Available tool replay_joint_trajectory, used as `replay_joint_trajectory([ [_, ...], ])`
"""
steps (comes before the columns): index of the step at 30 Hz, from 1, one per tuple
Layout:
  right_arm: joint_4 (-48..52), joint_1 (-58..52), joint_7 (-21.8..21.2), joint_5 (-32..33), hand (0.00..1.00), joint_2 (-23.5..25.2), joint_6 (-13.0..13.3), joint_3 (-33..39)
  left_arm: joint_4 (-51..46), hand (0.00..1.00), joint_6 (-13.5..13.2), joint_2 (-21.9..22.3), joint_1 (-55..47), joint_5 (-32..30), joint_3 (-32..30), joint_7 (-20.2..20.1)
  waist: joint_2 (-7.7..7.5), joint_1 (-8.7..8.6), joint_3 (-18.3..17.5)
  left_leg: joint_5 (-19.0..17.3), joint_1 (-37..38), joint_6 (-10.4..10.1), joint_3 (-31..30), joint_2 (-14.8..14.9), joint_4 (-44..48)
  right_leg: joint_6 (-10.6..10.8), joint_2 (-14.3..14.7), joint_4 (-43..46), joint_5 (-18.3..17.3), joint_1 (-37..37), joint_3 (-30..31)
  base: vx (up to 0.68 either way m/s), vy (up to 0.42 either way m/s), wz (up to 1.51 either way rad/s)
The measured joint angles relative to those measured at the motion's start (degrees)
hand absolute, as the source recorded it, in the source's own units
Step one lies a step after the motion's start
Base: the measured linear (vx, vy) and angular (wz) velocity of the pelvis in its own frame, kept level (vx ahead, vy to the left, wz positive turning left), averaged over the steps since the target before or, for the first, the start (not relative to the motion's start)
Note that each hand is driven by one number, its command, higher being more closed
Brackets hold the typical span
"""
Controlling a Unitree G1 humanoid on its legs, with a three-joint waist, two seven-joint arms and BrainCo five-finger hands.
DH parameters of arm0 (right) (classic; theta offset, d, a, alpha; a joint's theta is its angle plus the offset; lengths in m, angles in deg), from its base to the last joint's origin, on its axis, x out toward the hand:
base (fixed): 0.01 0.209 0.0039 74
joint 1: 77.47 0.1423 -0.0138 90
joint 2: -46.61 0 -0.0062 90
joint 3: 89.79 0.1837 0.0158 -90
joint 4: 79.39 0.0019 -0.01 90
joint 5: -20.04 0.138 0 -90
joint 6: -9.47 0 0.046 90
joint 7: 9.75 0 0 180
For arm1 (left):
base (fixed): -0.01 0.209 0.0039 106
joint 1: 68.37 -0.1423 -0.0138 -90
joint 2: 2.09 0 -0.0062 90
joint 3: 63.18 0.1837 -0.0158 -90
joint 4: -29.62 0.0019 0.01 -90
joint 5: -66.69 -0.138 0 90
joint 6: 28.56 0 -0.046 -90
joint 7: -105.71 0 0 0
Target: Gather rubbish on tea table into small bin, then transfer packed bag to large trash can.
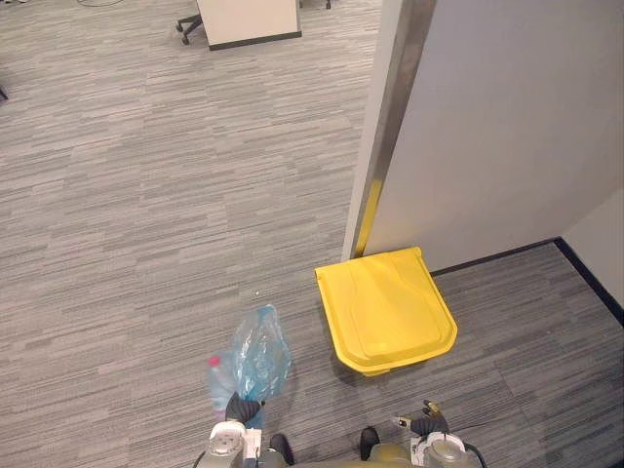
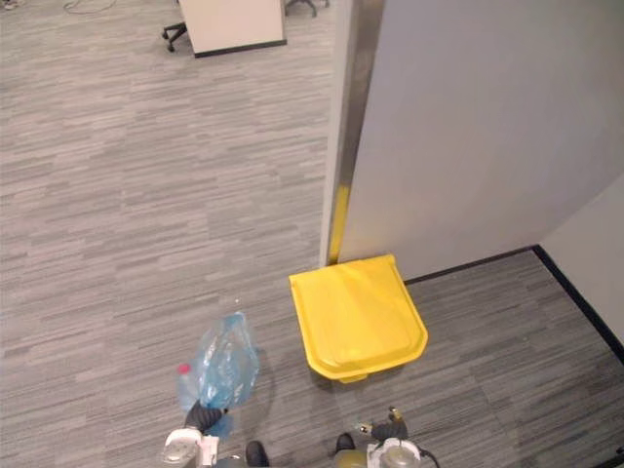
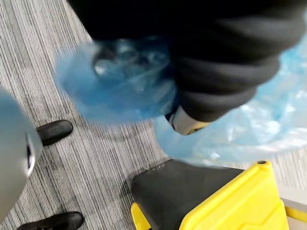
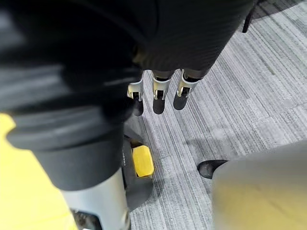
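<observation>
Grey striped carpet covers the room. A white partition wall with a metal edge rises at 1 o'clock, and a pale cabinet stands far off at 11. The yellow-lidded trash can sits shut at the wall's foot. At its 8 o'clock the left hand grips the neck of the blue rubbish bag. The right hand hangs at 5 o'clock, its fingers relaxed and holding nothing.

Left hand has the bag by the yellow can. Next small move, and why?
Probably lift the yellow lid with the open right hand: the lid lies shut, while the left hand holds the blue bag beside it.
</observation>
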Motion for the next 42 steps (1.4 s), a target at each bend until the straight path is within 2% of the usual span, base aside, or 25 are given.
replay_joint_trajectory([
  [3,-0.04,0.46,-0.01,-0.01,0.00,-0.12,-0.05,-0.06,0.16,1.00,-0.03,-0.15,-0.11,0.01,-0.01,0.37,-0.04,-0.02,0.13,-0.58,0.04,0.75,0.01,-0.08,0.55,0.06,0.21,3.90,0.14,-2.81,2.06,-0.01,0.026,-0.41],
  [5,0.32,0.80,-0.14,0.07,0.00,-0.24,0.04,0.01,0.34,1.00,-0.01,-0.07,-0.20,0.02,0.10,0.55,0.04,0.01,0.62,-1.72,1.11,1.21,-0.05,0.06,1.02,0.90,0.56,11.40,-0.43,-6.10,3.11,-0.06,0.039,-0.42],
  [6,0.46,0.97,-0.15,0.09,0.00,-0.21,0.09,0.09,0.38,1.00,-0.01,-0.15,-0.17,0.02,0.07,0.61,-0.22,-0.09,1.02,-2.43,2.08,1.64,-0.09,0.12,0.97,1.58,0.17,14.69,-0.86,-7.10,2.71,-0.09,0.031,-0.35],
  [7,0.79,1.45,-0.27,0.18,0.00,-0.07,0.27,0.57,0.40,1.00,0.00,-0.27,0.63,0.03,-0.10,0.70,-0.39,-0.18,2.76,-4.09,3.67,2.71,-0.31,-0.03,1.07,3.13,-0.88,21.17,-2.10,-10.02,0.78,-0.12,0.034,-0.21],
  [8,1.58,1.68,-0.28,0.16,0.00,0.18,0.51,1.10,0.81,1.00,0.01,-0.42,0.65,0.05,-0.11,0.79,-0.87,-0.27,3.44,-5.28,4.33,3.20,-0.42,-0.14,2.32,3.49,-2.43,24.92,-3.43,-12.40,-2.92,-0.11,0.036,-0.18],
  [9,1.78,1.66,-0.32,0.13,0.00,0.15,0.42,1.12,1.56,1.00,0.01,-0.69,0.92,0.05,-0.13,0.89,-1.17,-0.05,3.54,-6.27,4.20,3.29,-0.44,0.13,3.33,3.38,-2.77,23.51,-3.30,-13.75,-4.80,-0.07,0.057,-0.08],
  [12,2.98,2.27,-0.26,0.13,0.00,0.30,0.40,1.18,2.67,1.00,-0.01,-1.23,1.47,0.06,-0.40,0.83,-2.32,-0.02,5.48,-8.07,3.70,2.98,-0.39,1.06,6.53,4.10,-4.30,7.27,4.22,-17.09,-11.52,0.07,0.023,0.04],
  [14,2.97,3.01,0.01,0.07,0.00,0.53,0.27,1.14,2.56,1.00,-0.17,-1.40,2.44,0.02,-0.94,0.82,-3.94,0.14,7.26,-10.67,3.69,1.76,-0.14,1.16,11.25,3.55,-5.50,3.60,4.08,-17.37,-14.68,0.15,-0.096,0.08],
  [15,2.81,2.68,0.13,-0.14,0.00,0.53,0.14,1.01,2.53,1.00,-0.22,-1.12,2.66,0.00,-1.46,0.80,-4.62,0.30,7.40,-13.58,3.91,0.75,-0.52,1.17,14.92,3.36,-5.81,3.69,2.68,-16.44,-15.25,0.21,-0.190,-0.02],
  [16,2.83,2.74,0.14,-0.26,0.00,0.29,-0.05,1.01,2.63,1.00,-0.36,-0.43,3.31,0.00,-1.78,0.91,-4.36,0.63,7.40,-16.41,4.07,-0.40,-0.99,1.92,17.96,1.52,-5.67,3.86,2.93,-15.48,-15.78,0.30,-0.216,-0.11],
  [18,4.20,3.34,0.12,-0.29,0.00,-1.26,-0.02,1.16,2.52,1.00,-0.85,1.33,4.68,-0.08,-1.33,0.75,-0.61,0.46,8.73,-18.65,3.47,-1.88,-2.48,4.64,20.01,1.79,-3.83,6.83,2.54,-15.75,-16.17,0.31,-0.170,0.18],
  [20,4.95,3.12,0.06,-0.33,0.00,-1.73,-0.14,1.83,2.49,1.00,-1.08,1.84,5.84,-0.22,-0.79,0.63,-0.04,0.14,8.90,-19.15,3.77,-2.36,-5.32,5.93,19.83,1.32,-3.04,11.91,1.43,-16.89,-16.57,0.27,-0.145,0.49],
  [21,4.95,2.95,-0.01,-0.50,0.00,-1.70,-0.37,1.77,2.51,1.00,-0.82,1.58,5.84,-1.13,-0.75,0.66,-0.04,0.62,8.87,-19.37,4.60,-2.72,-6.14,6.80,19.42,1.02,-2.50,15.08,-1.45,-17.37,-17.47,0.33,-0.142,0.30],
  [24,4.99,2.97,-0.09,-0.50,0.00,-1.66,-0.61,1.59,2.62,1.00,-0.71,1.33,5.74,-1.21,-0.71,0.71,-0.35,1.34,8.50,-18.19,5.15,-2.91,-8.00,8.10,18.38,1.02,-2.40,19.57,-5.68,-18.27,-19.31,0.27,-0.105,0.22],
  [27,5.08,3.71,-0.16,-0.60,0.00,-1.72,-0.50,-0.28,2.59,1.00,-0.72,1.17,5.52,-1.16,-1.31,0.77,-0.32,1.63,8.41,-15.53,4.85,-2.81,-7.86,7.95,17.10,0.56,-2.80,19.64,-5.68,-18.47,-20.23,0.13,-0.045,0.03],
  [29,5.01,4.45,-0.16,-1.67,0.00,-1.75,-0.52,-2.43,2.46,1.00,-0.79,0.70,6.14,-1.15,-2.08,0.91,-0.83,1.64,7.67,-13.98,3.48,-3.67,-7.90,7.09,15.70,0.59,-3.79,19.65,-5.64,-20.24,-20.42,0.02,-0.019,0.18],
  [33,4.15,7.13,-0.52,-2.77,0.00,-1.56,-0.53,-9.15,1.65,1.00,-0.91,-0.98,7.02,-1.11,-2.17,0.96,-1.31,2.40,7.51,-12.69,0.60,-4.41,-8.52,5.88,14.73,0.38,-5.59,19.27,-4.59,-22.31,-21.30,-0.08,-0.032,0.23],
  [36,3.82,10.36,-0.65,-3.28,0.00,-1.87,-0.48,-12.25,0.10,1.00,-1.24,-2.24,7.14,-1.10,-2.25,0.95,-1.84,2.86,7.46,-12.53,-2.69,-4.41,-9.95,5.23,14.84,0.15,-6.31,17.61,-3.12,-23.93,-22.01,-0.17,-0.061,0.31],
  [37,3.82,11.62,-0.67,-4.60,0.00,-2.07,-0.49,-13.11,-0.21,1.00,-1.25,-2.29,7.19,-1.10,-2.24,0.95,-2.14,3.11,7.64,-12.68,-3.48,-4.21,-10.01,5.07,14.81,0.66,-6.35,16.46,-2.69,-24.15,-22.21,-0.17,-0.044,0.19],
  [40,4.22,16.02,-0.77,-5.00,0.00,-2.72,-0.50,-16.84,-1.49,1.00,-1.24,-3.47,8.07,-0.99,-2.31,0.92,-3.70,3.78,8.65,-14.80,-7.46,-2.10,-10.68,5.18,18.23,2.49,-6.35,14.33,0.09,-25.12,-22.06,-0.22,-0.048,0.09],
  [42,5.15,19.86,-0.83,-4.98,0.00,-4.31,-0.53,-18.28,-3.29,1.00,-1.24,-4.29,9.03,-0.45,-2.66,0.97,-4.65,4.16,9.76,-15.52,-10.03,-2.25,-11.55,5.35,21.34,2.15,-6.17,13.27,1.57,-25.54,-21.95,-0.16,-0.060,0.11],
])
